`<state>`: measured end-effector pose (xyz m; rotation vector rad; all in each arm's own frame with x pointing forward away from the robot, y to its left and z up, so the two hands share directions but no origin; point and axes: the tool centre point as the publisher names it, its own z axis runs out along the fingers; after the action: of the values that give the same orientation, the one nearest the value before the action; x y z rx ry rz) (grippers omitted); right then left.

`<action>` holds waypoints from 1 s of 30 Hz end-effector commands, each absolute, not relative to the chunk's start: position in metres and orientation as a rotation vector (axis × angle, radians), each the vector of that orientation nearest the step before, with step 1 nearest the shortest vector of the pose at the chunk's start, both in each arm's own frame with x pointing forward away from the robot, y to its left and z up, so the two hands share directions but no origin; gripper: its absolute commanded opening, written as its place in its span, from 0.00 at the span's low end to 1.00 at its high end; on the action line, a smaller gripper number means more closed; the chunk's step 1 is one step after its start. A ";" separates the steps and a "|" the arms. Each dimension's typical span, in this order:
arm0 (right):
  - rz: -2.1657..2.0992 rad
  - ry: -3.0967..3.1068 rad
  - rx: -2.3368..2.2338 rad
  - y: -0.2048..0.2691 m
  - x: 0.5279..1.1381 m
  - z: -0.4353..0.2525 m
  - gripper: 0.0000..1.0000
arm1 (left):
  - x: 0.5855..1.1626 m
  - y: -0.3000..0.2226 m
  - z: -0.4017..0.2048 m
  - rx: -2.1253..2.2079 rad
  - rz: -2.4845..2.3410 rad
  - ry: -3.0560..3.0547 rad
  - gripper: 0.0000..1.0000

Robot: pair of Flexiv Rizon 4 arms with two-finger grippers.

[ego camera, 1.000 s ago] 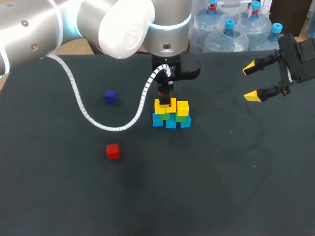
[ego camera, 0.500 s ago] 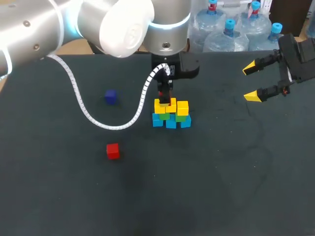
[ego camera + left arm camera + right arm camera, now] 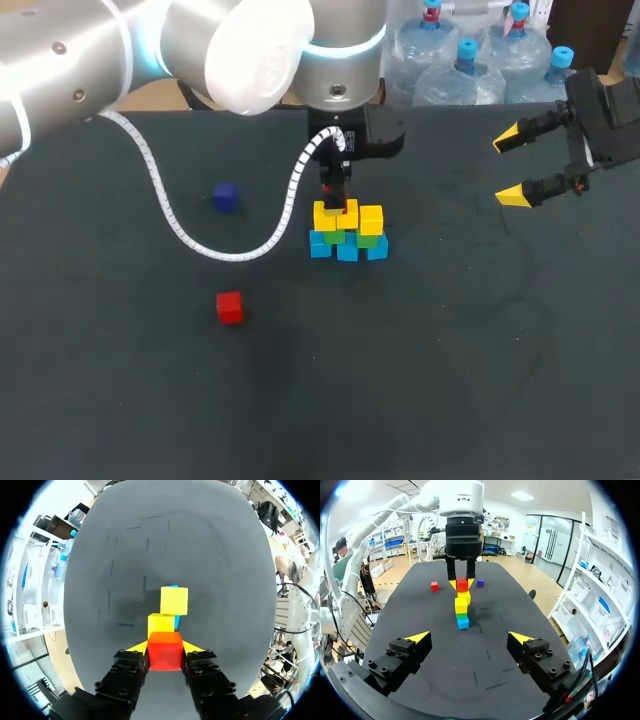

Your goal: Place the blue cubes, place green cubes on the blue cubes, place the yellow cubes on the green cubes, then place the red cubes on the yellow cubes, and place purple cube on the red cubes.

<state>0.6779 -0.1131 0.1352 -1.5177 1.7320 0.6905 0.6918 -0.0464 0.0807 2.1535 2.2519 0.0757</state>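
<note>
While left gripper [image 3: 164, 648] clamps red cube [image 3: 165, 654], stack [image 3: 173, 600] half-hidden.

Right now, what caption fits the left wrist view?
Left gripper shut on a red cube, yellow cubes just ahead.

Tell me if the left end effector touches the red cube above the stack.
Touching. The left wrist view shows the left end effector clamping the red cube, both yellow fingertips against its sides.
</note>
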 end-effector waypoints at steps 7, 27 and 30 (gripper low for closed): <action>0.691 1.730 -1.518 -0.113 0.678 0.135 1.00 | 0.694 -0.047 0.079 2.161 0.068 2.259 0.00; 0.691 1.730 -1.518 -0.113 0.678 0.135 1.00 | 0.693 -0.048 0.088 2.155 0.059 2.223 0.76; 0.691 1.730 -1.518 -0.113 0.678 0.135 1.00 | 0.692 -0.044 0.093 2.129 0.069 2.197 0.84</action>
<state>0.6779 -0.1131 0.1352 -1.5177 1.7320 0.6905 0.6976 -0.0523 0.0898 2.1458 2.2210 0.0690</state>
